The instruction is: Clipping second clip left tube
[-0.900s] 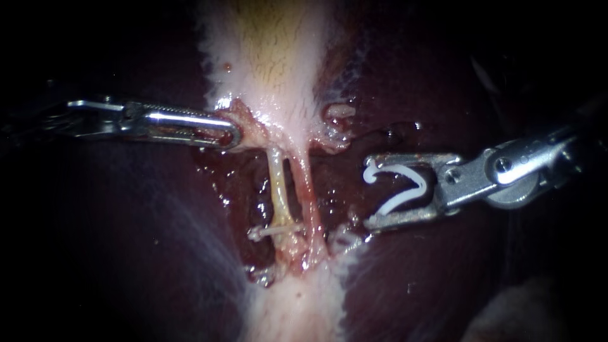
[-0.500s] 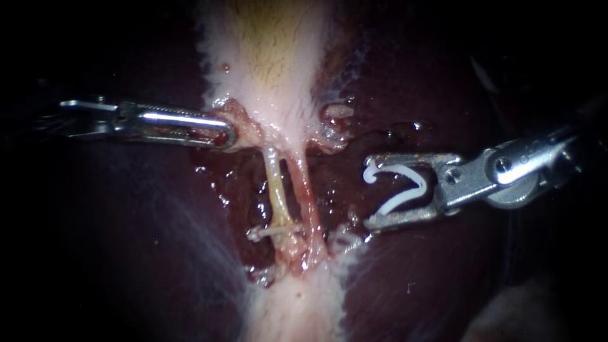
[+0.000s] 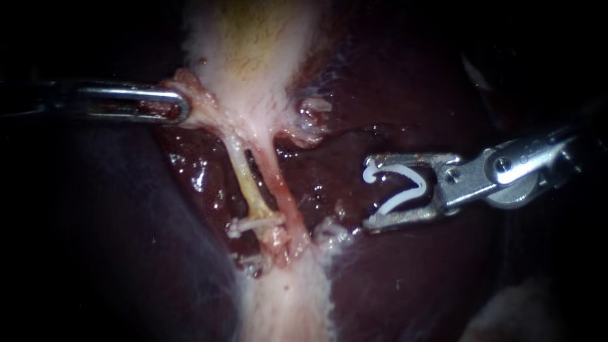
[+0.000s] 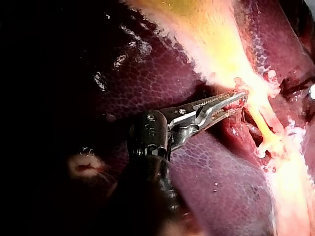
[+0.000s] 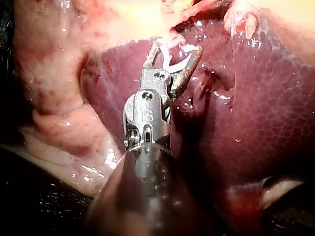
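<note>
My left instrument (image 3: 178, 105) comes in from the left, its jaws shut on the tissue at the gallbladder's (image 3: 247, 57) narrow lower end and holding it taut; the left wrist view shows the same grip (image 4: 240, 101). Two tubes slant down from there: the yellowish left tube (image 3: 249, 183) and the pinker right tube (image 3: 277, 183). A white clip (image 3: 252, 225) sits across the left tube near its lower end. My right instrument (image 3: 368, 192) hovers to the right of both tubes, apart from them, its jaws wide and seated on an open white clip (image 3: 402, 187).
Dark red liver (image 3: 443, 272) lies on both sides of the tubes, wet and raw around them. A pale band of tissue (image 3: 285, 304) runs downward below the clipped spot. In the right wrist view the loaded jaws (image 5: 177, 49) point at the liver bed near the tubes.
My left instrument has pulled the gallbladder's lower end left and slightly up, so the tubes now slant and are stretched. The right instrument with its clip has stayed still.
</note>
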Robot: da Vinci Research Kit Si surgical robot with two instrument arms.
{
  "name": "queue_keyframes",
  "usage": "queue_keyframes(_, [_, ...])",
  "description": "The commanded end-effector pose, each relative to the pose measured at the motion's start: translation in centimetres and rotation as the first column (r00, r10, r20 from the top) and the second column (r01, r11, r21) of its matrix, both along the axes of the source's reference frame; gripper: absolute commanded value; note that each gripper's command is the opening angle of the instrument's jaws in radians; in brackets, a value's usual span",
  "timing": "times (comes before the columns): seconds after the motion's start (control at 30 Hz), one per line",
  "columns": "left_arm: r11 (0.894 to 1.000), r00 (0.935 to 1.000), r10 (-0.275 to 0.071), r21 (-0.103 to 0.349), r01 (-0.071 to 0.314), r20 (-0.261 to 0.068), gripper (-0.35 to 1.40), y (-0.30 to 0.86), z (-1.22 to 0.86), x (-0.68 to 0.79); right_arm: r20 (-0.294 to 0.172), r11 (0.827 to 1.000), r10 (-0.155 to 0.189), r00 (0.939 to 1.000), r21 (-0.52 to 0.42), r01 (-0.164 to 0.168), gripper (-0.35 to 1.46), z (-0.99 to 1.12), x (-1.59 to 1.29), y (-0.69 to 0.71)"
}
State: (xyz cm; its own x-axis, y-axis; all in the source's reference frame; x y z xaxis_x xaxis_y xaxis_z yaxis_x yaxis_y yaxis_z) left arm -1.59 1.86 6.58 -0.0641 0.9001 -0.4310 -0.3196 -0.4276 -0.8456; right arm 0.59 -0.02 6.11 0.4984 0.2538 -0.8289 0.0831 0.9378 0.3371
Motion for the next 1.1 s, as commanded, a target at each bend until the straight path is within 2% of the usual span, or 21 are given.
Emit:
queue_keyframes(0.03, [1.000, 1.0000, -0.001, -0.004, 0.001, 0.003, -0.35, 0.00, -0.04, 0.00, 0.000, 1.000, 0.000, 1.0000, 0.000, 0.000, 0.50, 0.00, 0.00, 0.00])
queue_keyframes(0.37, [1.000, 1.0000, -0.002, -0.015, 0.002, 0.003, -0.35, -0.02, -0.12, -0.01, 0.000, 1.000, 0.001, 1.0000, 0.000, -0.001, 0.50, -0.03, 0.04, -0.02])
queue_keyframes(0.5, [1.000, 1.0000, -0.005, -0.015, 0.005, 0.001, -0.35, -0.01, -0.09, -0.06, 0.002, 0.998, 0.026, 0.9997, 0.056, -0.026, 0.50, -0.09, 0.17, -0.06])
queue_keyframes(0.83, [1.000, 1.0000, -0.007, -0.027, 0.007, -0.003, -0.35, 0.06, 0.02, -0.17, 0.005, 0.984, 0.056, 0.9984, 0.171, -0.056, 0.50, -0.23, 0.57, -0.18])
queue_keyframes(1.1, [0.999, 1.0000, -0.006, -0.039, 0.006, -0.006, -0.35, 0.10, 0.06, -0.22, 0.023, 0.969, 0.085, 0.9961, 0.231, -0.088, 0.50, -0.18, 0.86, -0.22])
